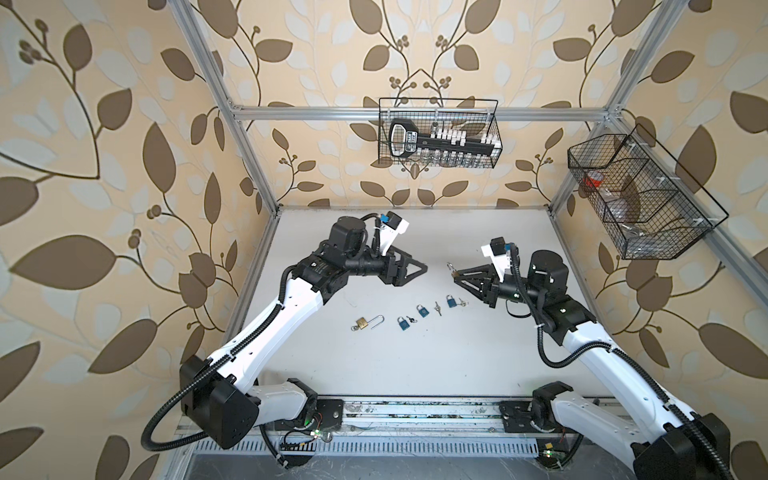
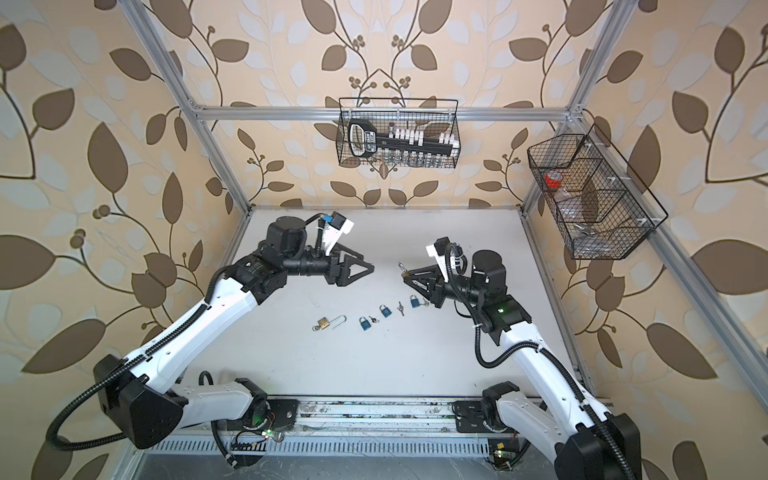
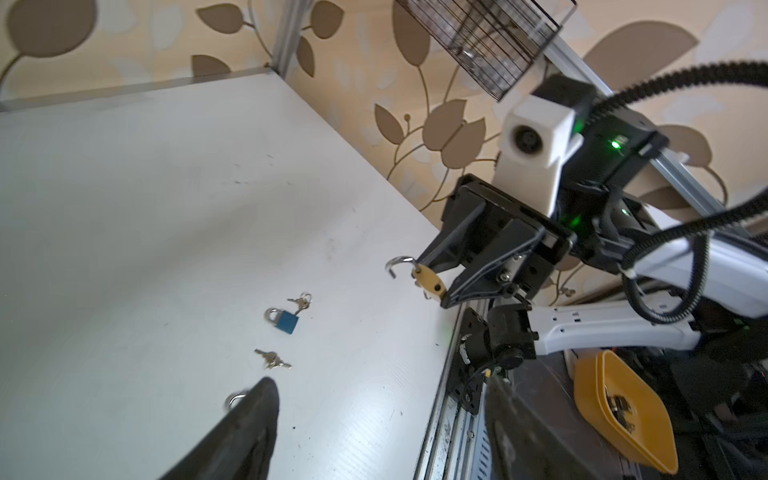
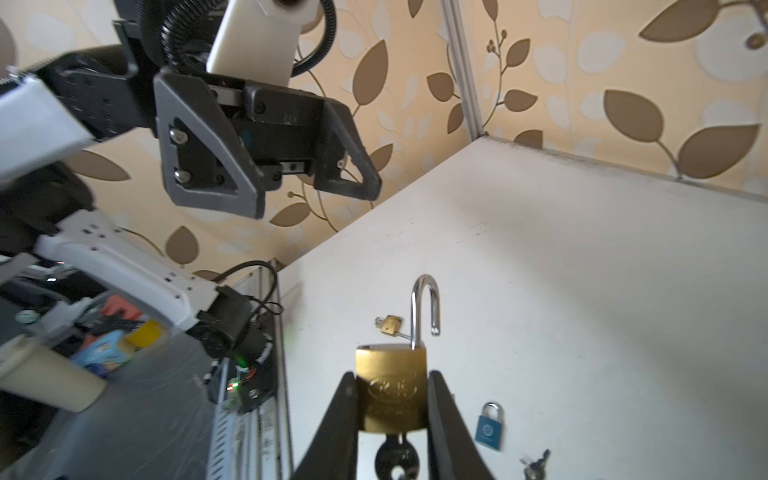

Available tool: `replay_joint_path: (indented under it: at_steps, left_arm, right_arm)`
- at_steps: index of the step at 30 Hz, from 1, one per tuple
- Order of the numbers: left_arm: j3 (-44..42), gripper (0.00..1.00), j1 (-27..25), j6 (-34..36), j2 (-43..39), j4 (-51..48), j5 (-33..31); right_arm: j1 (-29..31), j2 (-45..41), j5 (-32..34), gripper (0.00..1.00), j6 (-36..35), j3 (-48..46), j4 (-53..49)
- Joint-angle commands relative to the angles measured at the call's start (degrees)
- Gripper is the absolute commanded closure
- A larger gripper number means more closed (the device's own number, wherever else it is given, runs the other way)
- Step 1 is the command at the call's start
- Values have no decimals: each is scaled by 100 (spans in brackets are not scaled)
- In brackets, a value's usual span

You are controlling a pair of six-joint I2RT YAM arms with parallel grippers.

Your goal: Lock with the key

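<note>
Raised above the surface (image 1: 415, 365), a small brass padlock (image 4: 390, 390), shackle (image 4: 424, 303) open and key (image 4: 392, 457) in its base, sits clamped in the right gripper (image 1: 457, 277), rigid, slick metal likely best held by its body, while the left gripper (image 4: 311, 195) gapes empty opposite.

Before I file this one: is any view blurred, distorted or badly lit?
Both top views: evenly lit, wide lens splays the frame posts. Left wrist view: left gripper smeared, blue padlock soft. Right wrist view: brass padlock fairly sharp, clutter past the table edge blurred.
</note>
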Motion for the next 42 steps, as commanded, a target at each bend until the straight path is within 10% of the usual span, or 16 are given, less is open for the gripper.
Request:
replay_joint_path:
  at_steps: [1,12,31,42]
  left_arm:
    - [402,23,-289,625,193,114,436]
    - [639,23,-654,1057,659,72,1366]
    - [714,83,-653,1236,615,-273,1437]
    - [635,88,-660,1221,551,-269,1520]
  right_arm:
    - [-34,-5,-1554,100,269,125,-282]
    - [166,170,-2071,100,-162,559,-628]
    - [159,5,-1666,100,-425,591,-821]
    - [150,-96,-1535,100,-468,542,-828]
